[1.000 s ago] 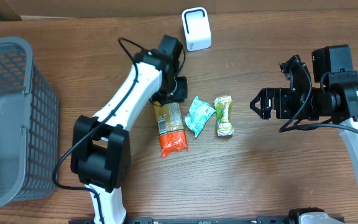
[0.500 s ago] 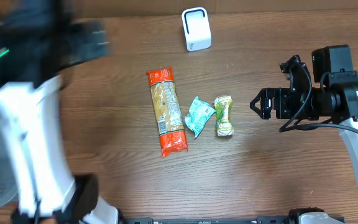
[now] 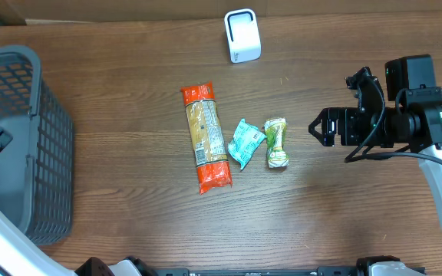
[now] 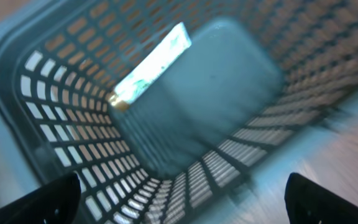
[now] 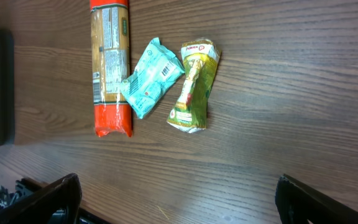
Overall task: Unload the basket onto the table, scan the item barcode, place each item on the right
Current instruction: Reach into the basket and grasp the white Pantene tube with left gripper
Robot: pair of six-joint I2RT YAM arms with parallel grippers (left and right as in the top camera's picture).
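L end effector is over the grey basket at the desk's left edge. Jaws are spread wide, nothing btwn them. Wrist view looks down into the basket, blurred; a white-green packet lies against one wall.

R end effector is released too, jaws wide, empty, on the right side, tips pointing left at the items.

Items sit mid-desk in a row:
- Long orange packet is lengthwise front-to-back.
- Teal packet touches its right edge.
- Green-yellow packet is just beside the teal one.

White scanner is upright near the desk's back edge, well apart from the row.

Open room:
- Wide bare wood btwn basket and orange packet.
- Narrower bare gap btwn green-yellow packet and R tips.
- Bare wood in front of the row down to the front edge.
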